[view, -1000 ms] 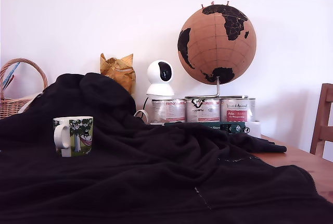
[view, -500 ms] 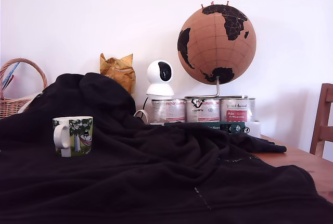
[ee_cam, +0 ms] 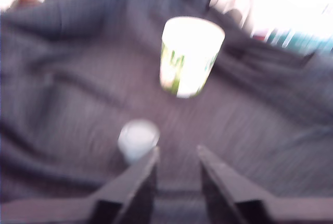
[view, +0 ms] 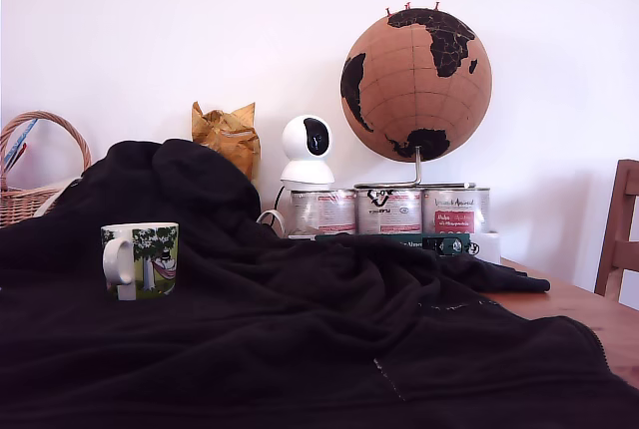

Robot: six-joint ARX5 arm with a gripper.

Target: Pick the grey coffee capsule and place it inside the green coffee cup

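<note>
Black blanket (view: 329, 339) draped over wooden table (view: 589, 314). Green coffee cup (view: 141, 259) upright on blanket; grey coffee capsule (ee_cam: 137, 139) near it, just beside gripper (ee_cam: 178, 157), jaws parted, empty. Behind cup: wicker basket (view: 30, 185), cork globe (view: 416, 85), three tins (view: 389, 211), white camera (view: 308, 151).

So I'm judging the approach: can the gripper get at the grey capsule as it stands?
Probably yes. In the wrist view the grey capsule sits alone on the black blanket, beside one finger of the open gripper, apart from the green coffee cup. Blur hides detail.
</note>
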